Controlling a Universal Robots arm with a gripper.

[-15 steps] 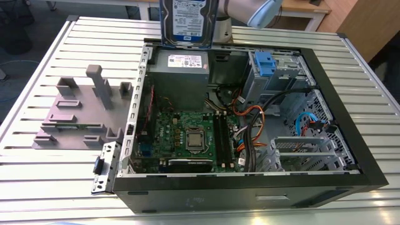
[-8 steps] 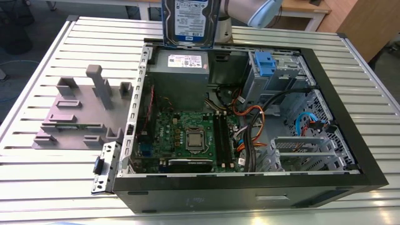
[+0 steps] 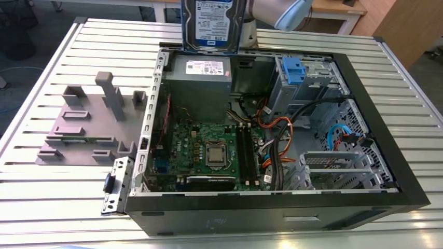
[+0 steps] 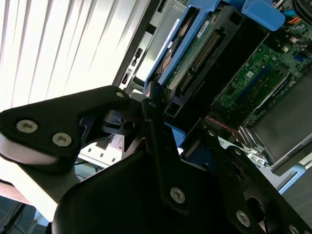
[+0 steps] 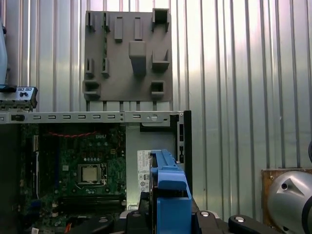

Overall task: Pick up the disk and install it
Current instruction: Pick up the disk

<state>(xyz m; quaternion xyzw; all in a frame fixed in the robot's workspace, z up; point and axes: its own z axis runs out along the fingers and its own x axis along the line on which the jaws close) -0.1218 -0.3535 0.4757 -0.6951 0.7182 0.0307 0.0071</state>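
Note:
The disk (image 3: 211,23) hangs upright in the air over the far wall of the open computer case (image 3: 387,171), its white-and-blue label facing the exterior camera and blue rails along its sides. The second wrist view shows the disk's green circuit-board side (image 4: 204,53) between blue rails, with my black gripper (image 4: 170,131) shut on its near end. From the first wrist view, the disk's blue rail (image 5: 168,190) rises edge-on out of the gripper (image 5: 168,222), above the case's power-supply corner.
A blue bracket (image 3: 293,70) sits on the grey drive bay at the case's far right corner. The motherboard (image 3: 207,150) and cables fill the case floor. A grey slotted holder (image 3: 86,127) lies on the slatted metal table (image 3: 41,207) at the exterior view's left.

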